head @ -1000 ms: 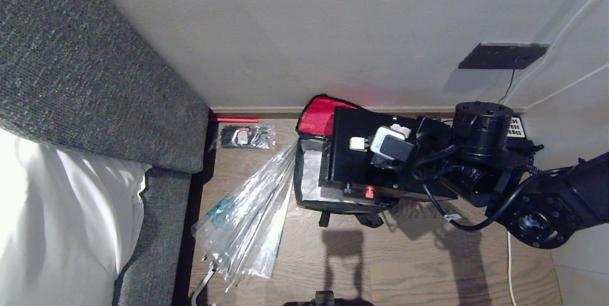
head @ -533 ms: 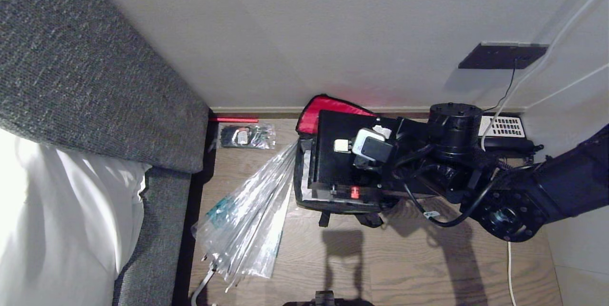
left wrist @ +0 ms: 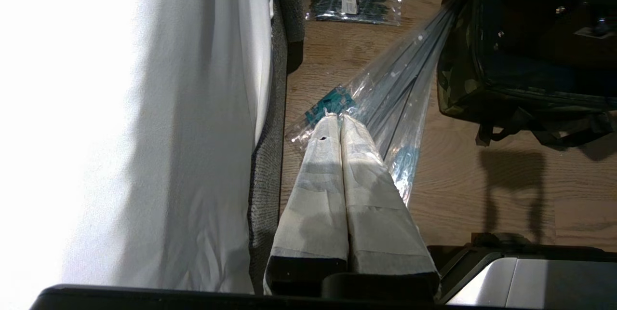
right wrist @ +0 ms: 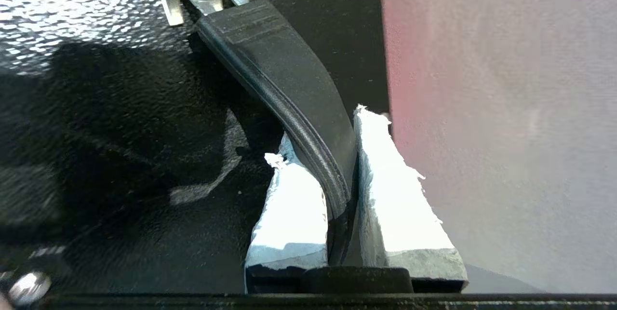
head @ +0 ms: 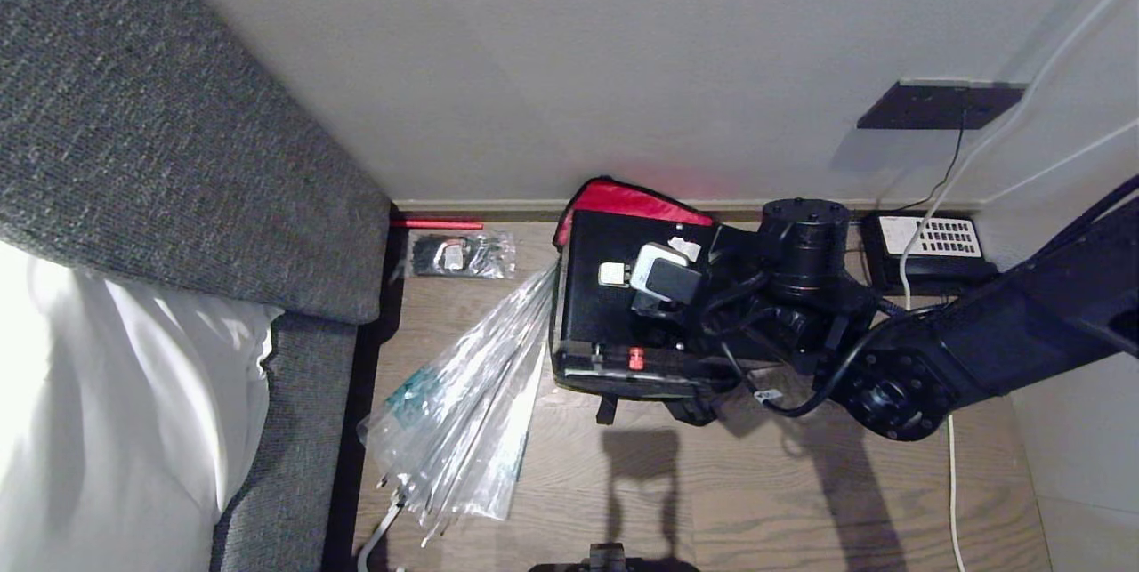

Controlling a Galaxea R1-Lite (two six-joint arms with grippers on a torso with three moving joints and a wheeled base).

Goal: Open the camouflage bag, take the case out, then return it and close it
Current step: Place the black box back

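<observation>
- Your right claw is clamped on the black handle of the case; in the right wrist view the two pale fingers press the strap from both sides.
- The case hangs from this handle, with its glossy black face up and the small red latch on the near edge. It is directly above the open mouth of the camouflage bag, which stands on the wooden floor near the wall.
- The red lining of the bag shows behind the case, so the lid is folded back and the bag is open.
- I judge that you are in the return step: the case is over the bag but not yet fully inside.
- The next move calls for a slow descent, with the case edges kept in line with the bag opening. Release the handle only when the case rests on the bottom.
- Your left claw is parked low at the side, with its fingers together and empty, and it points toward the clear umbrella that lies on the floor beside the bag.
- Farther out, the grey sofa is on the left, and a black-and-white telephone is by the wall on the right.
- The right arm covers the right part of the bag, so you cannot see the zipper there, and I cannot tell how deep the case already sits.
</observation>
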